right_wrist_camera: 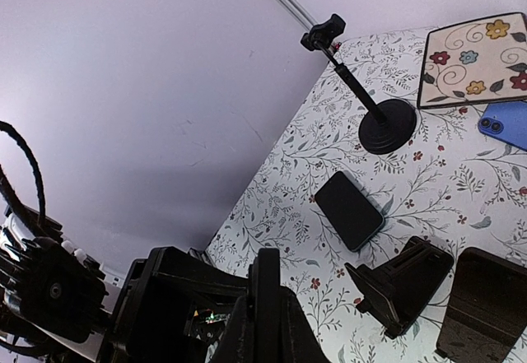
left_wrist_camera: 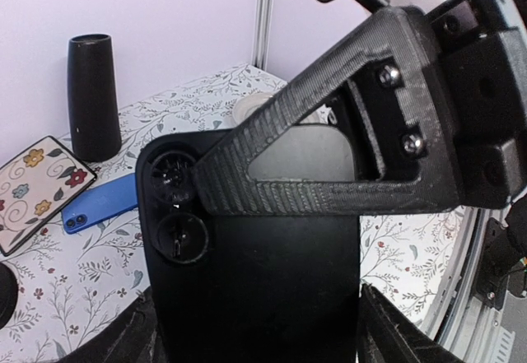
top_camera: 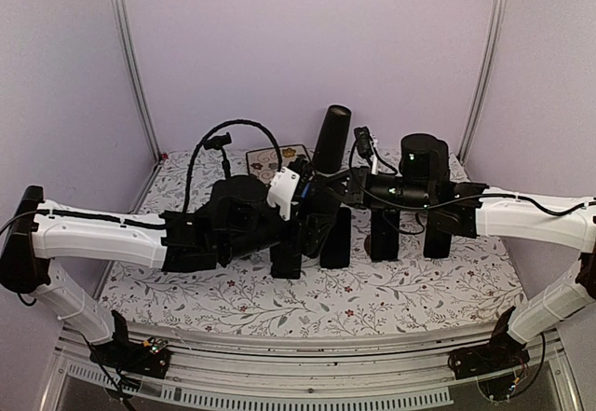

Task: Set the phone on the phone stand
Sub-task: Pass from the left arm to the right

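A black phone with two camera lenses hangs above the table between both arms. My left gripper is shut on it across its width, one finger on each long edge. My right gripper is shut on the same phone, which shows edge-on between its fingers. One right finger lies across the phone's back in the left wrist view. In the top view the two grippers meet at the table's middle. Two black wedge-shaped phone stands sit on the floral cloth just below.
A second black phone lies flat. A blue phone lies beside a floral card. A tall black cylinder stands at the back. A pole stand with a round base and a clamp head stands near the left wall.
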### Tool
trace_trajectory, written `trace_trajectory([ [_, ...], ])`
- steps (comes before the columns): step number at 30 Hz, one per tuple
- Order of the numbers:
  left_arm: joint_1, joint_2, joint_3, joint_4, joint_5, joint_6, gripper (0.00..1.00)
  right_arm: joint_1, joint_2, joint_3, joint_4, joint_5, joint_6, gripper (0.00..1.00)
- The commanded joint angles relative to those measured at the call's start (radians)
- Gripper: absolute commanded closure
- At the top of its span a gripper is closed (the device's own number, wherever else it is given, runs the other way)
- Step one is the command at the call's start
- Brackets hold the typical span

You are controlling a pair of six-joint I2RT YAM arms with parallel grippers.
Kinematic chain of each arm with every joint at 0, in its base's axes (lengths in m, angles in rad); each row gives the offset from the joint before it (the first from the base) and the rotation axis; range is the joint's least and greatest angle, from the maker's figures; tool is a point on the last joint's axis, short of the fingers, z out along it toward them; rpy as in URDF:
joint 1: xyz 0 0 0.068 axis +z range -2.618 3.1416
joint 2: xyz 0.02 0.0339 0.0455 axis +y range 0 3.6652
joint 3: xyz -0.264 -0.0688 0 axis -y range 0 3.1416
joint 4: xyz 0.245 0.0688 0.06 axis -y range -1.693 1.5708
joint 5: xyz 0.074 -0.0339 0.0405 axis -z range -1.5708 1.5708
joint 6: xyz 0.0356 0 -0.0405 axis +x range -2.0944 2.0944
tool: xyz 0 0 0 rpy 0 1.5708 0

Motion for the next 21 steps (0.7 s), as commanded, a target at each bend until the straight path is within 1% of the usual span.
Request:
trace_trajectory([
  [1, -0.011, 0.007, 0.04, 0.042, -0.03, 0.019, 0.54, -0.001, -0.034, -0.014, 0.021, -0.004, 0.013, 0.97],
  [6, -0.016, 0.01, 0.041, 0.024, -0.06, 0.023, 0.3, -0.002, -0.054, -0.004, 0.006, 0.023, 0.014, 0.97],
  [10, -0.04, 0.01, 0.045, 0.008, -0.123, 0.057, 0.17, -0.005, -0.078, 0.006, -0.023, 0.079, 0.011, 0.97],
  [14, -0.088, 0.02, 0.058, 0.001, -0.226, 0.124, 0.11, -0.01, -0.105, 0.011, -0.055, 0.147, 0.013, 0.97],
  [21, -0.177, 0.114, 0.137, -0.027, -0.451, 0.259, 0.1, -0.012, -0.146, 0.026, -0.12, 0.254, 0.053, 0.97],
])
